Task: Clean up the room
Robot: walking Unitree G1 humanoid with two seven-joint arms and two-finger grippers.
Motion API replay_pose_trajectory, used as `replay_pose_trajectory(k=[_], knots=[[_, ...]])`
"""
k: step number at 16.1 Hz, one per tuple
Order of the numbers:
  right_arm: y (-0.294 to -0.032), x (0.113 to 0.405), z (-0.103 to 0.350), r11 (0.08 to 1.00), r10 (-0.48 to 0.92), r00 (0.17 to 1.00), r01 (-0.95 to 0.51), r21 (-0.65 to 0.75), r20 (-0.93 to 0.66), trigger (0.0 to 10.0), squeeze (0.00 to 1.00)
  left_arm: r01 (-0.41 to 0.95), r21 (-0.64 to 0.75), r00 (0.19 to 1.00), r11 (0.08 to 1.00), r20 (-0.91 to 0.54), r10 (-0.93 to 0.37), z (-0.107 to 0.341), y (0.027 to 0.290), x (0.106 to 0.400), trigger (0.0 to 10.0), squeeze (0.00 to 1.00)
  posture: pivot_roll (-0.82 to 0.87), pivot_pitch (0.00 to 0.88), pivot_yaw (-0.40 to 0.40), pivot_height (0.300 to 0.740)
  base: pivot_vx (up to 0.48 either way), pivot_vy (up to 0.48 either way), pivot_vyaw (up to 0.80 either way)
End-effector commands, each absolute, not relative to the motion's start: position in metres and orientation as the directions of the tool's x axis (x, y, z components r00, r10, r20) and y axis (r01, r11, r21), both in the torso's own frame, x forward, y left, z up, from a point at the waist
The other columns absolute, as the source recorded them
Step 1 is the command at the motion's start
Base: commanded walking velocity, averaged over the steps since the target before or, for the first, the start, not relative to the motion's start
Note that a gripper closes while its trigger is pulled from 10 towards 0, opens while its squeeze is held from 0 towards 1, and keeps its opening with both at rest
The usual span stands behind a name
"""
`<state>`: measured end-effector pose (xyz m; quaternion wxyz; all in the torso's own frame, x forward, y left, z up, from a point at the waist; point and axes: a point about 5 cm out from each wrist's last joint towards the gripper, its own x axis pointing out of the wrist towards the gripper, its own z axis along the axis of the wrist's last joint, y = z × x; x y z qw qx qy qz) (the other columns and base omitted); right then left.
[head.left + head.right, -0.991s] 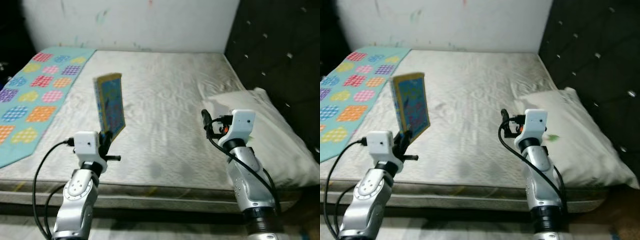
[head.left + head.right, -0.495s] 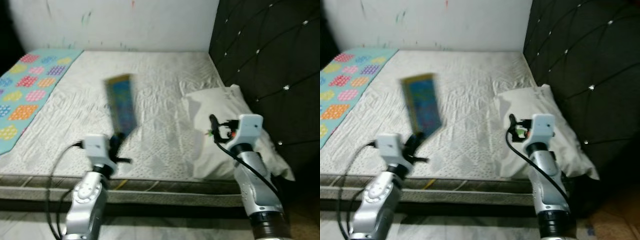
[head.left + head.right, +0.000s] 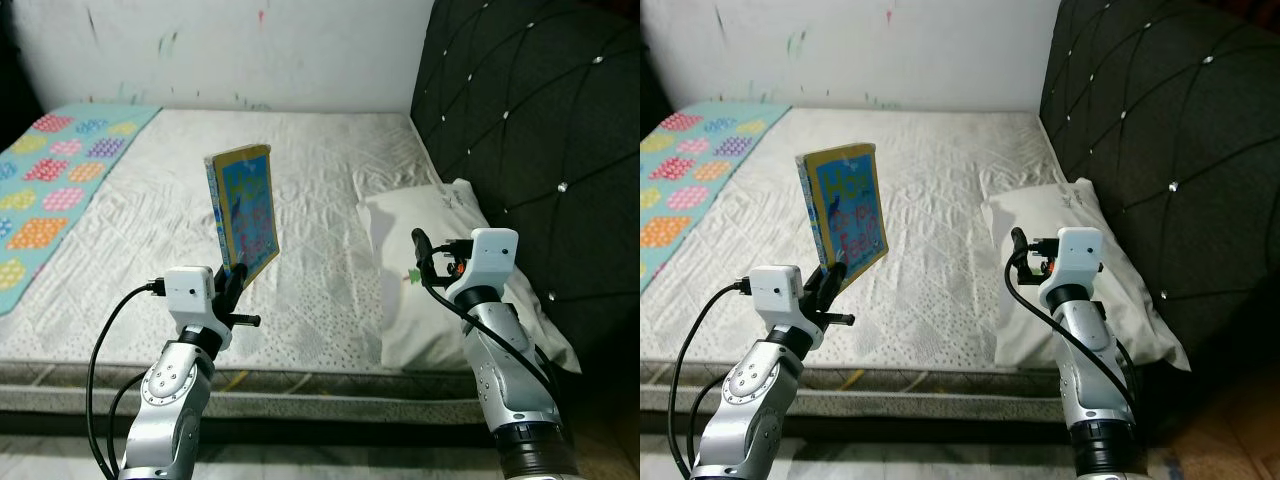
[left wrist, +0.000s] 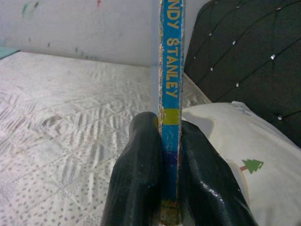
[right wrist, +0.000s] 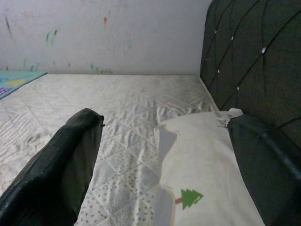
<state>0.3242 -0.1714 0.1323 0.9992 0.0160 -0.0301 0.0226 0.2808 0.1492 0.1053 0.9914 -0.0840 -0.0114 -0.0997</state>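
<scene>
A thin blue book with a yellow border (image 3: 245,210) stands upright in the air over the near part of the bed. My left gripper (image 3: 232,281) is shut on its lower edge. In the left wrist view the spine (image 4: 170,70) runs up between the two black fingers (image 4: 136,174). My right gripper (image 3: 419,247) is held up over the white pillow (image 3: 440,270), open, with nothing between its fingers (image 5: 61,165).
A bare white mattress (image 3: 320,160) fills the scene, its near edge (image 3: 320,375) right before me. A black tufted headboard (image 3: 530,120) stands on the right. A turquoise blanket with coloured patches (image 3: 50,180) lies at the far left. A white wall (image 3: 230,50) is behind.
The camera has swung to the right, so the headboard takes up more of the picture and the blanket has slid left. Both arms keep their poses, the book still in the left gripper.
</scene>
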Motion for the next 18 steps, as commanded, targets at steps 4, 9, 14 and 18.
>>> replay_pose_trajectory(k=[4, 9, 14, 18], knots=[[-0.1708, 0.3259, 0.1361, 0.999, 0.044, 0.996, -0.047, 0.027, 0.076, 10.0, 0.0, 0.218, -0.152, 0.974, 0.964, 0.097, -0.205, 0.1169, 0.1487, 0.2818, 10.0, 0.0, -0.05, 0.029, 0.01, 0.74, 0.293, 0.0, 0.0], [-0.1714, 0.3262, 0.1361, 0.999, 0.043, 0.996, -0.045, 0.025, 0.076, 10.0, 0.0, 0.222, -0.151, 0.973, 0.963, 0.094, -0.209, 0.116, 0.1478, 0.2813, 10.0, 0.0, -0.05, 0.029, 0.01, 0.74, 0.311, 0.0, 0.0], [-0.1739, 0.3249, 0.1331, 0.999, 0.037, 0.997, -0.038, 0.018, 0.069, 10.0, 0.0, 0.23, -0.145, 0.971, 0.962, 0.099, -0.218, 0.1172, 0.1462, 0.2823, 10.0, 0.0, -0.06, 0.029, 0.013, 0.74, 0.338, 0.0, 0.0], [-0.1745, 0.3245, 0.1315, 0.999, 0.036, 0.997, -0.037, 0.017, 0.065, 10.0, 0.0, 0.23, -0.148, 0.971, 0.962, 0.099, -0.217, 0.117, 0.1464, 0.2822, 10.0, 0.0, -0.06, 0.028, 0.014, 0.74, 0.359, 0.0, 0.0]])
